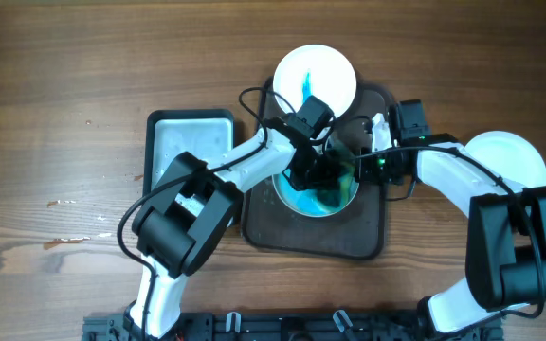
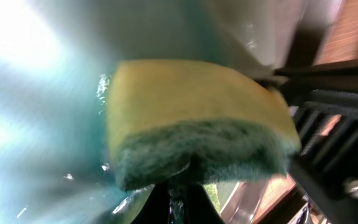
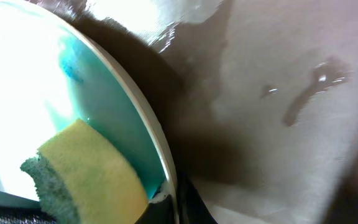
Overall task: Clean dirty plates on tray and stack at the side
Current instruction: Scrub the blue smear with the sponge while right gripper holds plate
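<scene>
A white plate smeared with blue-green (image 1: pixel 322 201) lies on the dark brown tray (image 1: pixel 349 242). My left gripper (image 1: pixel 316 170) is shut on a yellow sponge with a green scouring side (image 2: pixel 197 118) and presses it on this plate's wet surface (image 2: pixel 36 124). My right gripper (image 1: pixel 363 163) is shut on the plate's right rim (image 3: pixel 157 149); the sponge shows beside it (image 3: pixel 86 168). A second plate with a blue smear (image 1: pixel 316 78) rests at the tray's far edge. A clean white plate (image 1: pixel 510 156) sits to the right of the tray.
A shallow grey-white basin (image 1: pixel 190 147) stands on the wooden table left of the tray. The tray floor is wet in the right wrist view (image 3: pixel 278 93). Small crumbs lie on the table at the left (image 1: pixel 64 202).
</scene>
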Tool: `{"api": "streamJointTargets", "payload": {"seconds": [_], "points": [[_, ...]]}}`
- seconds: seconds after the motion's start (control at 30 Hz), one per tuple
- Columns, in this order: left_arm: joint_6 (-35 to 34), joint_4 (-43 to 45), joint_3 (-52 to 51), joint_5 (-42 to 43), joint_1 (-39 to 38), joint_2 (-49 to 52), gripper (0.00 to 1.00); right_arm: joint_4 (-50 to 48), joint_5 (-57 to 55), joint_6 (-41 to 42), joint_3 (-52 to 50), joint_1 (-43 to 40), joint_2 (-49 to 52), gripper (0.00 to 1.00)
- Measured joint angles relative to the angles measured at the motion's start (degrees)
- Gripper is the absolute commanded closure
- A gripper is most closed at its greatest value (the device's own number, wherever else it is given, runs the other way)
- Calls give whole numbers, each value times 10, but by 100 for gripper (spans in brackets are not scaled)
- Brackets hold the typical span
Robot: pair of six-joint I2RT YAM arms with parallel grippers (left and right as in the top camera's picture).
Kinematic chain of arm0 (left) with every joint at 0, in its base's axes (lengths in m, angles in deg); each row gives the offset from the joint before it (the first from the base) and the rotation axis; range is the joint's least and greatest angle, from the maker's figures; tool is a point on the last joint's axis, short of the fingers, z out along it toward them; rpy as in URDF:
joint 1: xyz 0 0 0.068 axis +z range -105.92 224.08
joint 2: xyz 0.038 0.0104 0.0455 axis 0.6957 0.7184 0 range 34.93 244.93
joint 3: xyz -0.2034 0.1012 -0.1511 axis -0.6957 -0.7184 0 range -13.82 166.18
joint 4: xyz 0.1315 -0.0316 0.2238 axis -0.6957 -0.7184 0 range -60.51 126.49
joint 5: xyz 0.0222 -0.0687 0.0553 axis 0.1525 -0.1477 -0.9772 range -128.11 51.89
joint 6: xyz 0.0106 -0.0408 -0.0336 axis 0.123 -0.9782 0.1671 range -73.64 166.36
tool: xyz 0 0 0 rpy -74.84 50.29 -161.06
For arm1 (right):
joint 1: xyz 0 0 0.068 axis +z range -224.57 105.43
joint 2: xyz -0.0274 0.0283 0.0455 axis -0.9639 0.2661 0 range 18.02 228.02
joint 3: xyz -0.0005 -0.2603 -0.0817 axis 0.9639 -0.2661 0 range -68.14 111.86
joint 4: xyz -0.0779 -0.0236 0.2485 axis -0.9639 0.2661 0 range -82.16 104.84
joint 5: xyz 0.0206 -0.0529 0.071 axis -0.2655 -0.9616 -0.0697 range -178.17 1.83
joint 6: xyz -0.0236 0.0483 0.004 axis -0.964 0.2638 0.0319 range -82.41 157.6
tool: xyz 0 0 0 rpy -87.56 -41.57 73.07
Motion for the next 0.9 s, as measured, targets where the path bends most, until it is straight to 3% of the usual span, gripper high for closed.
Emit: {"api": "streamJointTargets", "payload": {"seconds": [0.17, 0.3, 0.53, 0.9], "points": [[0, -72, 2, -62, 14, -19, 96, 0, 4, 0, 0, 5, 0, 96], [-5, -115, -1, -162, 29, -41, 96, -1, 5, 0, 0, 5, 0, 96], [-8, -119, -5, -299, 43, -56, 96, -10, 7, 2, 0, 6, 2, 96], [-6, 4, -20, -282, 52, -56, 96, -12, -5, 13, 0, 0, 2, 96]]}}
